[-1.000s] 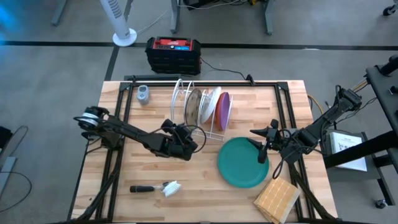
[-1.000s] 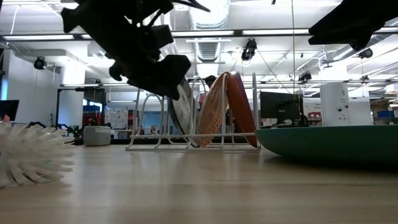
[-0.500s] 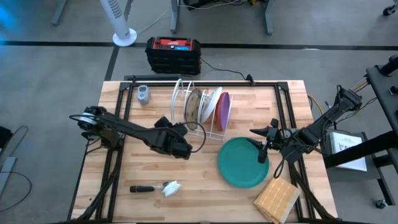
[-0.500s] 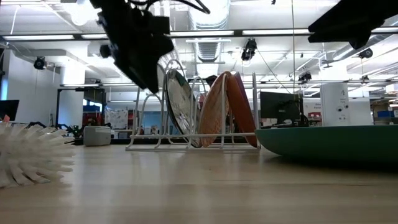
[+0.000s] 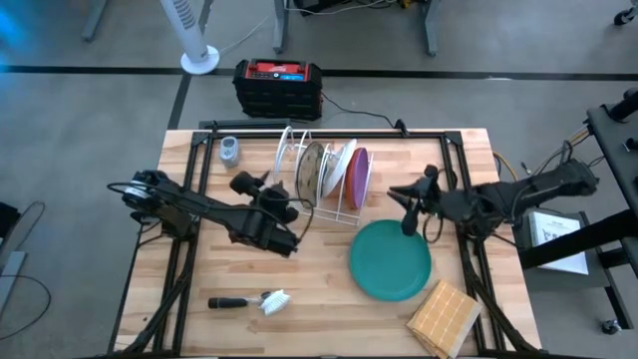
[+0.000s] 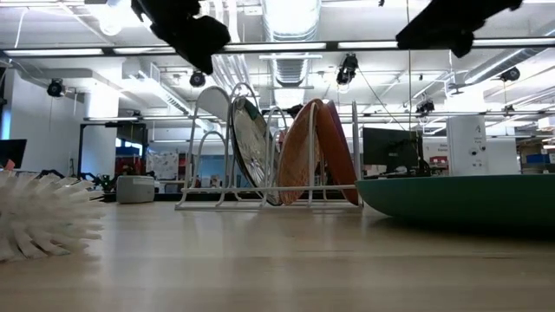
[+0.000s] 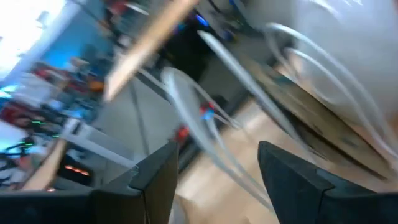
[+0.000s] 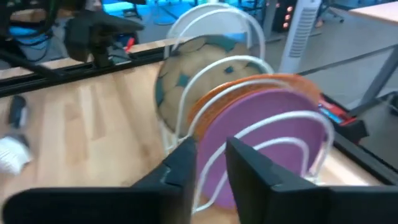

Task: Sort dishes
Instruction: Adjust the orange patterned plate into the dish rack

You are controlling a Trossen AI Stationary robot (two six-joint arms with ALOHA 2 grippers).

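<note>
Nearest, a brush [image 5: 261, 299] and a wooden block [image 5: 444, 317] lay at the near edge of the table [image 5: 189, 269]. Just beyond the block, the teal plate [image 5: 390, 259] lay flat on the table, outside the rack [image 5: 299, 150].

The right gripper [image 5: 407, 204] hung over the teal plate's far rim, facing the rack. Its fingers [image 8: 186, 165] were parted only narrowly and held nothing. The left gripper [image 5: 257, 189] hovered just left of the rack, released and empty.

Farther off, the speckled plate [image 8: 180, 81], the orange plate [image 8: 277, 81] and the purple plate [image 8: 267, 134] stood on edge in the rack.

Probable hazards: the flat teal plate offers only a thin rim and could slip from a shallow pinch. Being larger, it might strike the racked plates on entry. The left fingers [image 7: 292, 180], so near the wire hoops, could snag and drag the rack.
</note>
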